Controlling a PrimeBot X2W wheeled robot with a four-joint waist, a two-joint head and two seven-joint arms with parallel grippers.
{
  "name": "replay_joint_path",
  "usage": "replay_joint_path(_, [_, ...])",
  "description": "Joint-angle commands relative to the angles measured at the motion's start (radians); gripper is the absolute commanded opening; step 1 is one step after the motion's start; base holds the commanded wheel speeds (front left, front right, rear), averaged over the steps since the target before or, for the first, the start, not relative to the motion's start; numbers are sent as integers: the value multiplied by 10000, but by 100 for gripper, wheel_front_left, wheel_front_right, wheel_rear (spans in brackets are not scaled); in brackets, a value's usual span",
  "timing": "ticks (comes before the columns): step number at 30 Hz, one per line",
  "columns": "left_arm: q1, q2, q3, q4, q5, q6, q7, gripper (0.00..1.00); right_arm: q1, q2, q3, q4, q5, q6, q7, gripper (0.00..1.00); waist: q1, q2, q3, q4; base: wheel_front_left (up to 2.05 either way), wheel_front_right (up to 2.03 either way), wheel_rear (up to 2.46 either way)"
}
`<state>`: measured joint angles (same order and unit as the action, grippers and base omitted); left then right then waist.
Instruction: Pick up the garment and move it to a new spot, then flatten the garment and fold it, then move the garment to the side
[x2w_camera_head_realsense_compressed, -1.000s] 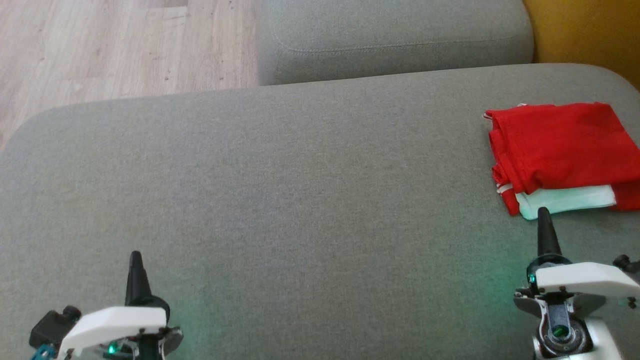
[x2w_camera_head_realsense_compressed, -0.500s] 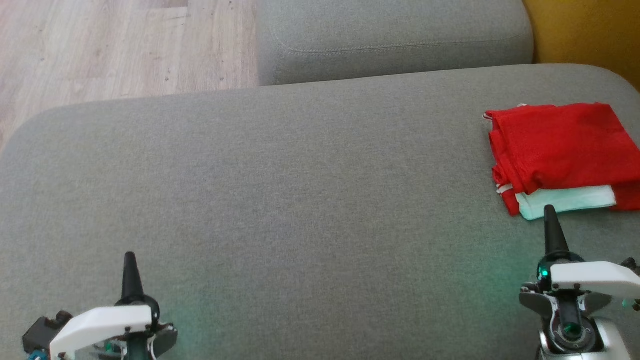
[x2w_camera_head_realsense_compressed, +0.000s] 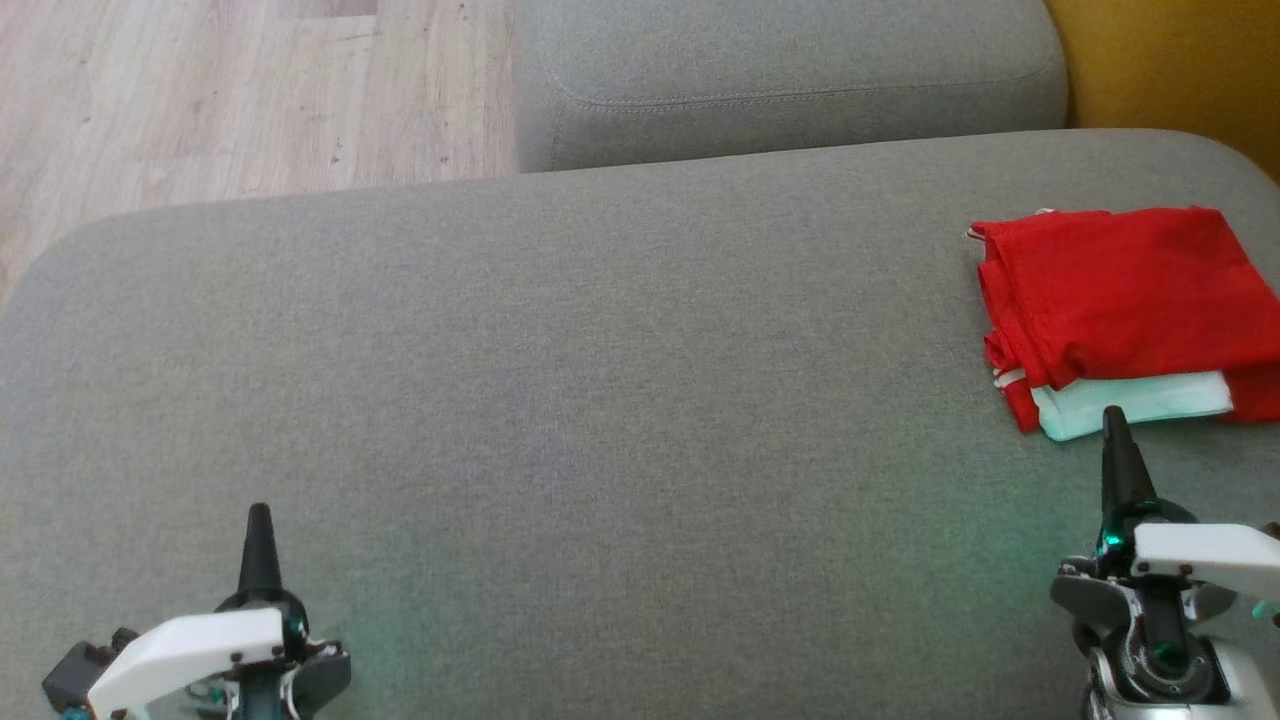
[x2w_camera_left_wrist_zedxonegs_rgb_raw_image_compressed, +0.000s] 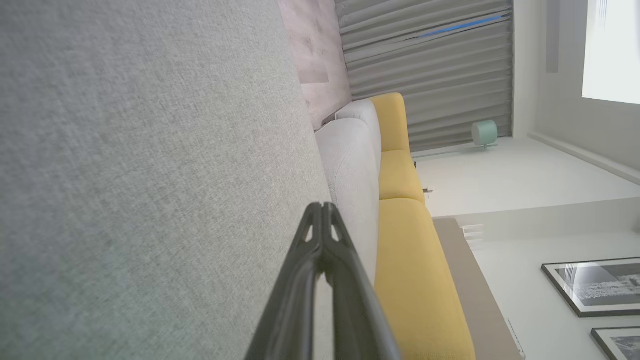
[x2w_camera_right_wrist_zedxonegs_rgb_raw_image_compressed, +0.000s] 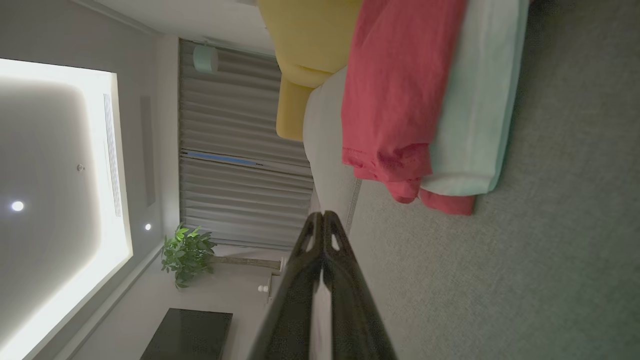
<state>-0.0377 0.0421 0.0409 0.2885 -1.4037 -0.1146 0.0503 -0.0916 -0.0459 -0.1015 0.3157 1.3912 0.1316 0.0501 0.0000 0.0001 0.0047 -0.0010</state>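
The left gripper and the right gripper are hanging low over the near part of a broad grey cushion, well apart from each other; both pairs of jaws are pressed shut on nothing, the fingers meeting at their tips in the left wrist view and the right wrist view.

The cushion's woven cloth is lying smooth and bare ahead of the left jaws; a faint green glow is falling on it beside each wrist.

The garment, red and folded, is resting on the cushion just ahead of the right jaws, with a pale green layer showing at its near edge; in the right wrist view it is sitting apart from the fingertips.

Farther on, a second grey cushion is butting against the first; a wooden floor is showing beyond the left jaws and a yellow sofa beyond the right.

Farthest, grey curtains, a potted plant and framed pictures are lining the pale room.
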Motion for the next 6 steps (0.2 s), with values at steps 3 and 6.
replay_joint_path(3, [-624,71,464,-361,-498,-96,162,0,-224,-40,97,-470,548,-8,174,0,0,-1,-3,2,0,0,0])
replay_joint_path(6, [-639,73,514,-374,-792,-108,251,0,-213,-41,55,-516,856,-8,260,0,0,-1,-6,4,0,0,0])
